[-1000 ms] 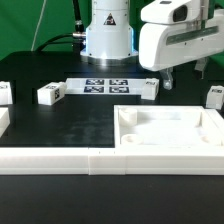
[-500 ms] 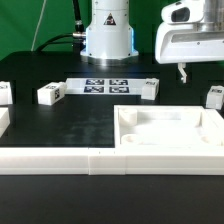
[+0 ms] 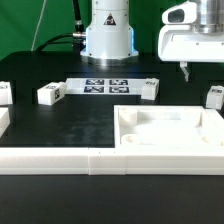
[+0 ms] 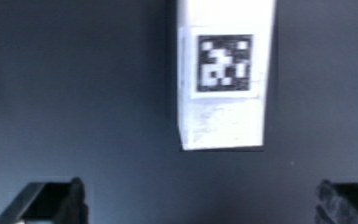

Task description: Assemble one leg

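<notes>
Open table (image 4: 78, 100) flanking leg (image 4: 222, 75), apparently passable

The leg (image 4: 224, 75) runs out past the wrist view's edge, its far end unseen, and its tag is too blurred to read. Of the hand (image 4: 201, 205) only two dark fingertips (image 4: 51, 203) show there (both cropped). In the exterior view the hand's body, the tray-like top (image 3: 170, 141) and a small block (image 3: 4, 93) are cut by the side edges. The marker board (image 3: 105, 86) tags are too small to read.
</notes>
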Motion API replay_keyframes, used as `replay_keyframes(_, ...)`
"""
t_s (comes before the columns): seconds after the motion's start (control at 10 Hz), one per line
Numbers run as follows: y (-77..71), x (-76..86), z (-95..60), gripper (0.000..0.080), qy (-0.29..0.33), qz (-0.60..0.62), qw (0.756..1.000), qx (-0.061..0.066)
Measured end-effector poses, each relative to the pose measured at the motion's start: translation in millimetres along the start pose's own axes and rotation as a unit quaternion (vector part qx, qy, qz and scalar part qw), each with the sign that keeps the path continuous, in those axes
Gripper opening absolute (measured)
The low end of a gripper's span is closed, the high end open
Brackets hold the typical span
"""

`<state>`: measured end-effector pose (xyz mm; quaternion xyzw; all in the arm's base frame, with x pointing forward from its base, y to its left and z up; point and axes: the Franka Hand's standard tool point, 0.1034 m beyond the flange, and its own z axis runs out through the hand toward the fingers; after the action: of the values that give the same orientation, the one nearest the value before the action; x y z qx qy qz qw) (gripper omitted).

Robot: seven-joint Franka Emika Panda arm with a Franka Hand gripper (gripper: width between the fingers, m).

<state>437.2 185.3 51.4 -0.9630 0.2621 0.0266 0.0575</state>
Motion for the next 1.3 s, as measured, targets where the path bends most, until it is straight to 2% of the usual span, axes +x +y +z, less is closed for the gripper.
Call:
replay_keyframes(0.1,-1.1,-1.6,0.3,0.0648,-0.001,0.018,1.000,0.001)
replay_keyframes(0.2,-6.1,-10.0,2.4,0.0648,-0.004,0.079,0.997,0.000)
replay_keyframes(0.3,-7.4,-13.9,3.8,0.0648,-0.008,0.057,0.998,-0.003)
replay_keyframes(0.5,-9.8,-17.2,5.9,0.0648,-0.008,0.031,1.000,-0.002)
replay_keyframes(0.6,-3.3,-16.0,7.1,0.0648,-0.039,0.003,0.999,-0.009)
replay_keyframes(0.9,5.1,-5.2,5.5,0.0648,-0.123,0.004,0.992,-0.022)
replay_keyframes(1.0,9.5,-6.0,5.2,0.0648,-0.170,-0.001,0.985,-0.028)
replay_keyframes(1.2,3.6,0.1,5.5,0.0648,-0.231,0.004,0.973,-0.029)
replay_keyframes(1.3,3.3,-5.8,5.8,0.0648,-0.272,-0.014,0.962,-0.025)
